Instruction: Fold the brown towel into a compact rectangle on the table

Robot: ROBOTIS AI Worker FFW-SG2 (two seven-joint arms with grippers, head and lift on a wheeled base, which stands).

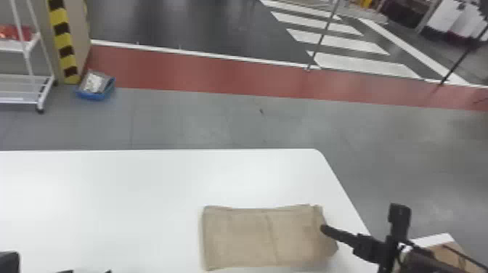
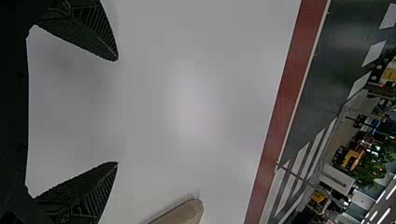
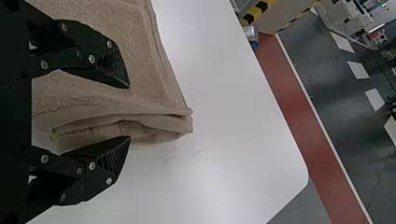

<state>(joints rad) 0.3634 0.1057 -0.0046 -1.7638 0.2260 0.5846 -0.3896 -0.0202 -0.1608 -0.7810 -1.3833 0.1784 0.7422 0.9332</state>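
Blue tray, probably, seen beyond table; brown towel laid lengthwise left-right, right end straddled by half-open right gripper; left gripper spread wide.

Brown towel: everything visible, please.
The brown towel looks like nubby cloth, folded in layers to a rough rectangle, with a line across its middle and an uneven right end. It lies flat on the white table, near the table's right edge. The right gripper is open astride the layered end; contact can't be told.
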